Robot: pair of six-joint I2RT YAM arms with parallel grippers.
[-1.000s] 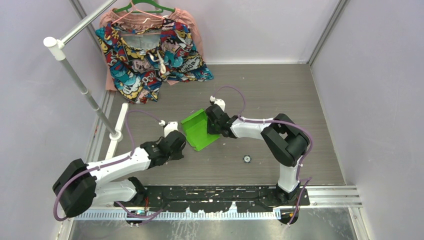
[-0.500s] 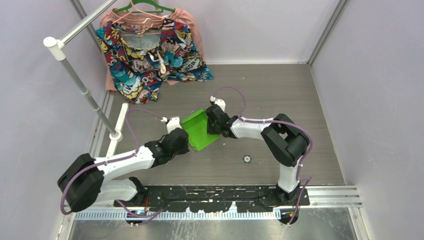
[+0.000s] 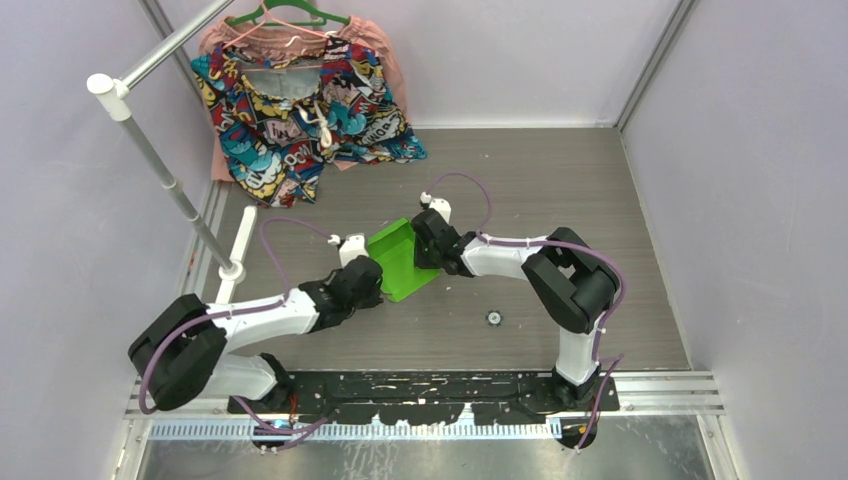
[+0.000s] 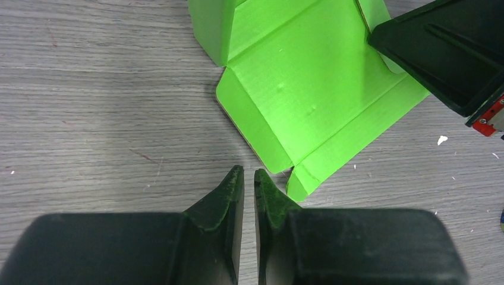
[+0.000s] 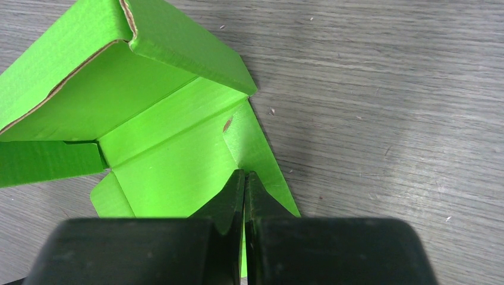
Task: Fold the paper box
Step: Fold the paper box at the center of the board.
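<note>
Centrally on the table (image 3: 560, 190) lies the half-formed paper box (image 3: 400, 262): light, thin, easily creased card, probably best taken at a free flap edge. The right gripper (image 5: 244, 174) is closed, tips on its panel; the left gripper (image 4: 248, 172) is nearly closed and empty, beside a corner.

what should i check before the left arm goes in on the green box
1. Left pincer empty: ok, jaws nearly closed, nothing between them.
2. Left pincer aimed at the paper box: ok, tips just short of its near edge.
3. Right pincer steadying the box: cannot tell. It is closed with its tips on the card, but pinching or only pressing is unclear.
4. Side wall raised: ok, one stands up, and so do the flaps at its ends.
5. Small dark object clear of the box: ok, it lies apart on the table.
</note>
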